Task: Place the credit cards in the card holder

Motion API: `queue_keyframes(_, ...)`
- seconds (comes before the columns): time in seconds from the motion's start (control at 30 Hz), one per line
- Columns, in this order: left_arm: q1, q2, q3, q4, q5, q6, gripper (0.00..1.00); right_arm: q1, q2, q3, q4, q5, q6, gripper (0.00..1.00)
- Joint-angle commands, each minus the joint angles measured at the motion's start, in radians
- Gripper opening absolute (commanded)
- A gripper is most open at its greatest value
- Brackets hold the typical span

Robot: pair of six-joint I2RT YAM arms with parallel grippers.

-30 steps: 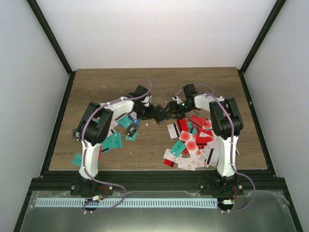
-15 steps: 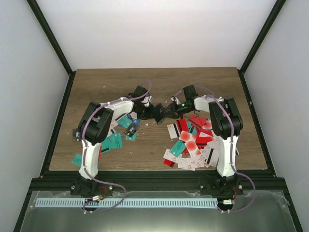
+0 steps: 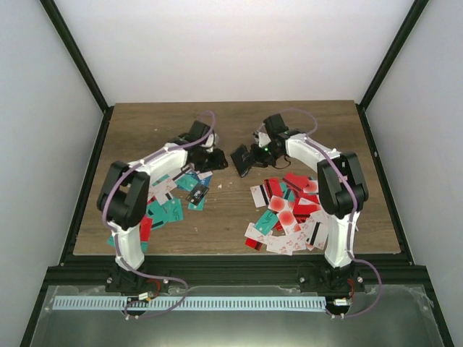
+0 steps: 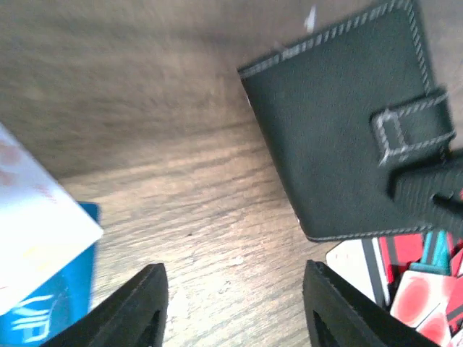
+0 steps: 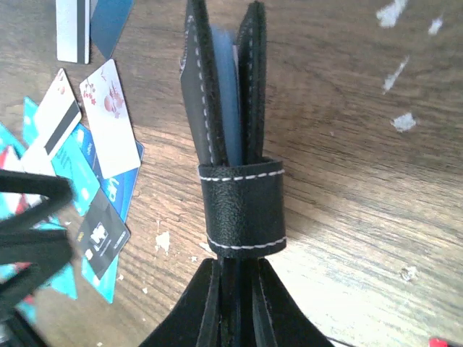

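Right pincer (image 5: pixel 233 278) is clamped on the holder (image 5: pixel 221 108) at its strap (image 5: pixel 242 206) end, carrying it on edge over the worktop (image 5: pixel 362 144), out between the two arms. Its long axis runs straight away from that pincer, and the covers part slightly at the far end, where a blue sleeve (image 5: pixel 226 87) shows. We judge it light and soft, floppy at the free end, so a grip near the strap looks sound. The left pincer (image 4: pixel 235 311) gapes wide and empty, near the holder. The cards (image 3: pixel 289 210) lie flat in heaps on both sides. We reckon them thin, stiff and slick, best pinched at an edge.
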Motion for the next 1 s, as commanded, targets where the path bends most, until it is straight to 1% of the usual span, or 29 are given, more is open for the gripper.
queue_keyframes(0.0,0.052,-0.127,-0.022,-0.07,-0.117,0.014,0.58,0.104,-0.077,0.064,-0.118,0.311,-0.048,0.01)
queue_keyframes(0.03,0.065,-0.15,-0.023,-0.084,-0.147,0.016,0.62,0.122,-0.085,0.067,-0.129,0.371,-0.043,0.01)
queue_keyframes(0.07,0.075,-0.173,-0.027,-0.098,-0.178,0.019,0.68,0.144,-0.088,0.07,-0.14,0.428,-0.041,0.01)
queue_keyframes(0.1,0.084,-0.203,-0.033,-0.107,-0.212,0.022,0.78,0.166,-0.088,0.076,-0.152,0.488,-0.041,0.01)
queue_keyframes(0.13,0.097,-0.226,-0.04,-0.112,-0.24,0.023,0.91,0.193,-0.083,0.083,-0.168,0.575,-0.04,0.01)
queue_keyframes(0.17,0.109,-0.248,-0.047,-0.116,-0.258,0.024,0.99,0.228,-0.074,0.092,-0.186,0.63,-0.041,0.01)
queue_keyframes(0.2,0.121,-0.269,-0.057,-0.116,-0.267,0.022,1.0,0.254,-0.064,0.103,-0.206,0.684,-0.04,0.01)
queue_keyframes(0.27,0.145,-0.31,-0.082,-0.108,-0.274,0.002,1.0,0.306,-0.044,0.12,-0.237,0.779,-0.032,0.01)
queue_keyframes(0.37,0.185,-0.348,-0.124,-0.067,-0.162,-0.012,1.0,0.374,-0.004,0.155,-0.287,0.9,-0.026,0.01)
queue_keyframes(0.43,0.19,-0.356,-0.125,-0.08,-0.109,-0.029,0.95,0.409,0.028,0.186,-0.343,0.923,-0.015,0.02)
queue_keyframes(0.47,0.19,-0.362,-0.128,-0.084,-0.081,-0.03,0.91,0.425,0.037,0.197,-0.361,0.915,-0.011,0.06)
queue_keyframes(0.5,0.19,-0.376,-0.136,-0.084,-0.059,-0.035,0.88,0.438,0.039,0.205,-0.375,0.895,-0.004,0.15)
queue_keyframes(0.53,0.191,-0.393,-0.151,-0.081,-0.043,-0.04,0.87,0.451,0.035,0.215,-0.385,0.859,0.002,0.21)
queue_keyframes(0.6,0.19,-0.439,-0.195,-0.069,-0.016,-0.059,0.85,0.47,0.013,0.22,-0.388,0.738,0.018,0.31)
queue_keyframes(0.7,0.19,-0.499,-0.261,-0.055,0.037,-0.073,0.79,0.472,-0.055,0.183,-0.338,0.49,0.062,0.45)
queue_keyframes(0.8,0.187,-0.554,-0.331,-0.049,0.061,-0.081,0.76,0.471,-0.131,0.148,-0.308,0.336,0.124,0.59)
queue_keyframes(0.9,0.179,-0.595,-0.375,-0.044,0.086,-0.081,0.71,0.459,-0.188,0.142,-0.319,0.3,0.172,0.64)
queue_keyframes(0.97,0.168,-0.611,-0.382,-0.06,0.072,-0.079,0.68,0.437,-0.222,0.123,-0.318,0.307,0.184,0.66)
